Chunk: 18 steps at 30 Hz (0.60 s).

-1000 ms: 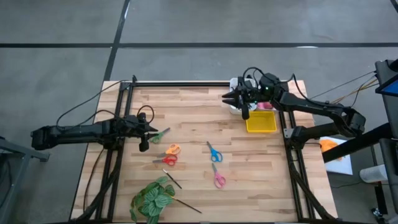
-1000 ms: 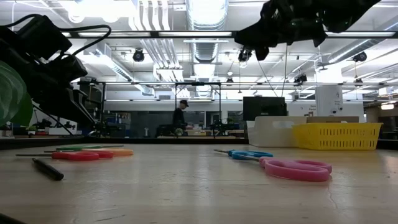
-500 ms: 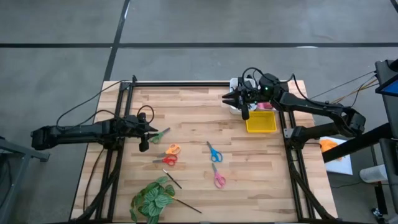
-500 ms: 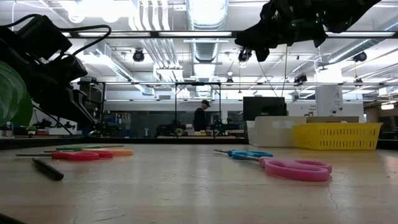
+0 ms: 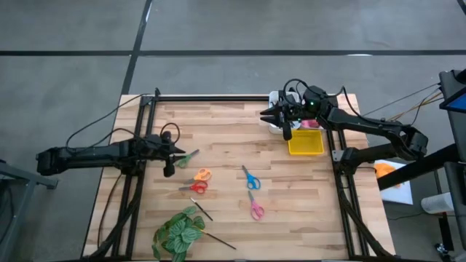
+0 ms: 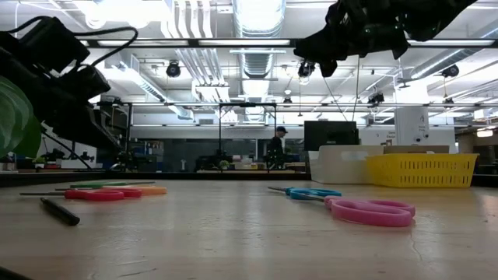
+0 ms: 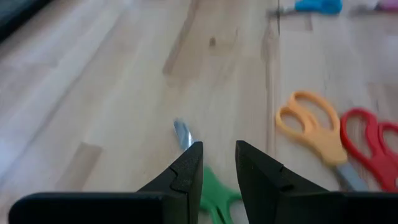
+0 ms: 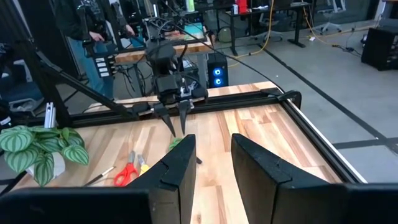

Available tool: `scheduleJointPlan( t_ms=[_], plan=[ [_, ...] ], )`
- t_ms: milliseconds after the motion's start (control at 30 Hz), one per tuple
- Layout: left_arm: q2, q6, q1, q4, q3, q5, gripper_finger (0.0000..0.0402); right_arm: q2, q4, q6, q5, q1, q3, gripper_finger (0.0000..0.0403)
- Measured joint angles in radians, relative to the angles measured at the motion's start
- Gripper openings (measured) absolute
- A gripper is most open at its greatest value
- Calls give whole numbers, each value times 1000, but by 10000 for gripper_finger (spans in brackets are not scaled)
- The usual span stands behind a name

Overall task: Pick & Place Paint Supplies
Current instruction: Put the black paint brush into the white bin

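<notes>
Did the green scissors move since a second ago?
No. The green scissors lie at the same spot beside the orange scissors, with the left gripper above them as before.

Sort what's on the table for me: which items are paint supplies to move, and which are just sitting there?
Job items: green scissors, orange scissors, red scissors, blue scissors, pink scissors, two brushes, yellow bin, white bin.

Lying about: leafy plant.
</notes>
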Motion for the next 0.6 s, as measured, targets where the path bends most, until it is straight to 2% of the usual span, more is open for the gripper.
scheduleJointPlan(
  t_ms=[267,333,500,600],
  plan=[
    [0,-10,0,148,0,-14,97,0,0,-1,0,0,0,100],
    [0,-111,0,253,0,-14,97,0,0,-1,0,0,0,100],
    [-1,-592,0,552,0,-14,97,0,0,-1,0,0,0,100],
    [-1,-609,0,594,0,-13,97,0,0,-1,0,0,0,100]
  ],
)
